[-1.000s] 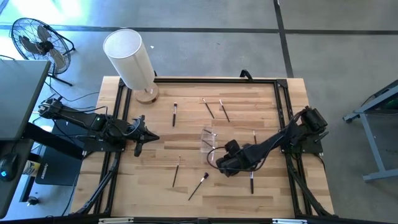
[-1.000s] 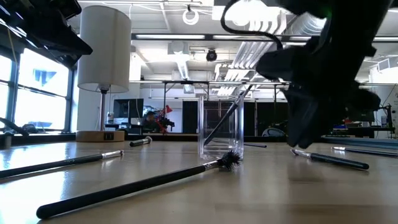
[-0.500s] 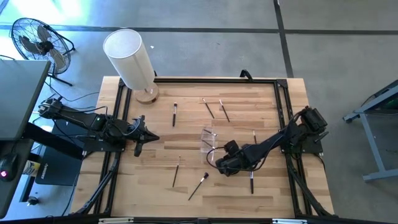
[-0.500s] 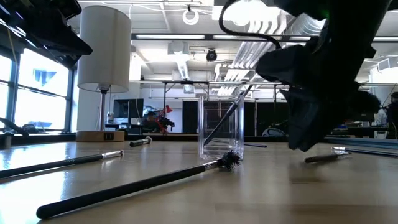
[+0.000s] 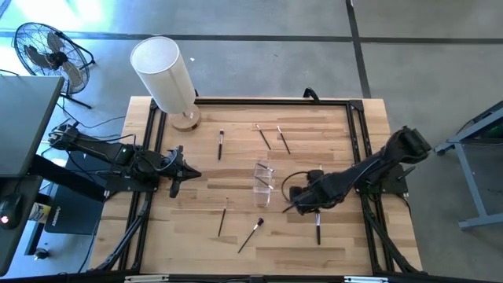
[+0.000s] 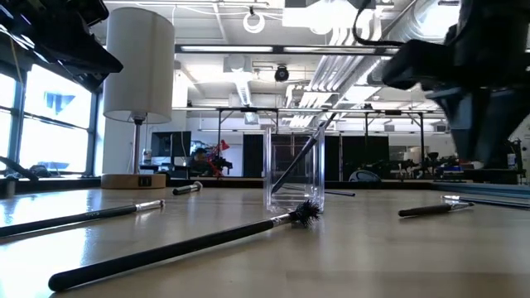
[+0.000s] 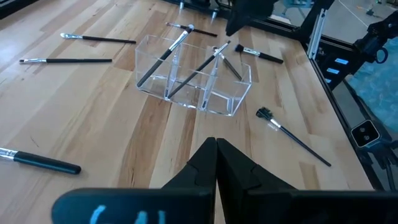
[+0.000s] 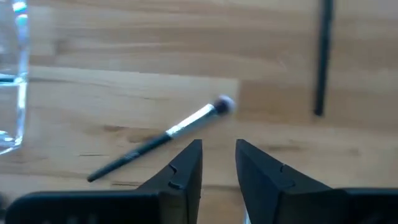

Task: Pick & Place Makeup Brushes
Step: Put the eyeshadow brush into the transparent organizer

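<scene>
Thin dark-handled makeup brushes lie scattered flat on the wooden table. A clear plastic holder [image 5: 263, 182] stands mid-table with a few brushes leaning inside [image 7: 193, 68]. My right gripper [image 8: 219, 149] is open and hovers above the table just right of the holder [image 5: 291, 198]. Ahead of its fingers lies a silver-ferruled brush [image 8: 163, 138], also visible in the low view [image 6: 435, 209]. My left gripper [image 7: 216, 144] is shut and waits near the table's left edge [image 5: 192, 174].
A white-shaded lamp [image 5: 167, 75] stands at the far left corner. Loose brushes [image 5: 318, 228] lie far of the holder [image 5: 263, 137], toward the near edge [image 5: 250, 234] and beneath my right gripper. A black frame rail [image 5: 357, 141] runs along the table's edges.
My right gripper has risen from just above the table and drawn back toward the right edge. The silver-ferruled brush that lay beneath it has turned about on the table and lies flat, clear of the fingers.
</scene>
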### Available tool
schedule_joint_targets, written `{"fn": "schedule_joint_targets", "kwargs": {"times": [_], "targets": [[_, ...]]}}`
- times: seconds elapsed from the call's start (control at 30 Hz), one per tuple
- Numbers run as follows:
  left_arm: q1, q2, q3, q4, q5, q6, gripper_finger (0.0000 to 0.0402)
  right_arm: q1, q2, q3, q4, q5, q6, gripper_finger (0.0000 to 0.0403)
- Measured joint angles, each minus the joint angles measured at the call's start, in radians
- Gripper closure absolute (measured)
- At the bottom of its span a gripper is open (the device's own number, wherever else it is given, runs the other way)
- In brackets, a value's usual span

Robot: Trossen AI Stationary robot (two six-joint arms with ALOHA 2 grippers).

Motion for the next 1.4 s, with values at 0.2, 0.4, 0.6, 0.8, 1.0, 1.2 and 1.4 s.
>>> {"fn": "schedule_joint_targets", "kwargs": {"times": [0.2, 0.4, 0.6, 0.8, 1.0, 1.2, 1.4], "targets": [[0.000, 0.000, 0.000, -0.001, 0.000, 0.000, 0.0401, -0.030, -0.031, -0.050, 0.040, -0.111, 0.123, 0.0334], [0.000, 0.000, 0.000, -0.043, 0.001, 0.000, 0.0401, -0.083, -0.032, -0.052, 0.065, -0.124, 0.131, 0.0340], [0.000, 0.000, 0.000, -0.085, 0.002, -0.001, 0.0401, -0.116, -0.012, -0.052, 0.065, -0.156, 0.142, 0.0329], [0.000, 0.000, 0.000, -0.085, 0.002, -0.001, 0.0401, -0.116, 0.016, -0.052, 0.069, -0.181, 0.158, 0.0306], [0.000, 0.000, 0.000, -0.104, 0.003, -0.001, 0.0401, -0.124, 0.062, -0.052, 0.099, -0.187, 0.165, 0.0288], [0.000, 0.000, 0.000, -0.110, 0.003, -0.001, 0.0401, -0.154, 0.103, -0.052, 0.117, -0.182, 0.165, 0.0286], [0.000, 0.000, 0.000, -0.113, 0.023, -0.001, 0.0402, -0.167, 0.127, -0.052, 0.119, -0.199, 0.165, 0.0298]]}}
